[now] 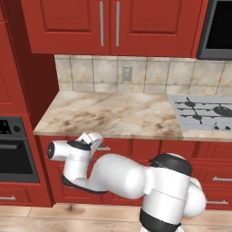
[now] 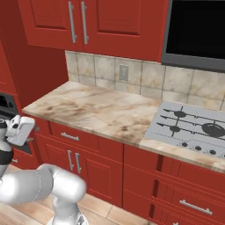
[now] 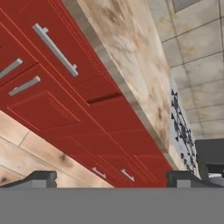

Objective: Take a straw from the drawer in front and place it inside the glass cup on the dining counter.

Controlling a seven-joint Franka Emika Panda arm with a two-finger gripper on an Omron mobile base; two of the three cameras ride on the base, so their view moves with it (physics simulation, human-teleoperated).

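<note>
Red-cabinet kitchen, catalogued with the gas hob as landmark.

Left base view: beige-brown marbled stone surface (image 1: 113,115) under a tiled backsplash (image 1: 145,74) with a white wall socket (image 1: 127,73); grey gas hob (image 1: 204,112) set into the surface's right end. Tall red cabinet doors with vertical silver handles (image 1: 109,23) hang above, left of the hob. Wide shallow red wooden drawer (image 1: 120,147), shut, directly under the surface edge left of the hob; its silver bar handle is partly hidden by the arm. Black built-in oven (image 1: 16,149) far left of the hob. White arm's wrist sits just before the drawer front.

Right base view: same drawer (image 2: 81,137) with short horizontal silver handle (image 2: 69,136), shut, below and left of the hob (image 2: 193,127). Red drawers (image 2: 184,193) beneath the hob. Black microwave (image 2: 197,33) above it.

Hand view: gripper (image 3: 116,178) with dark fingertips (image 3: 41,178) spread wide, holding nothing, aimed at the drawer (image 3: 52,52) and its handle (image 3: 56,49); wooden floor (image 3: 30,153) below. Straw: inside not visible.
</note>
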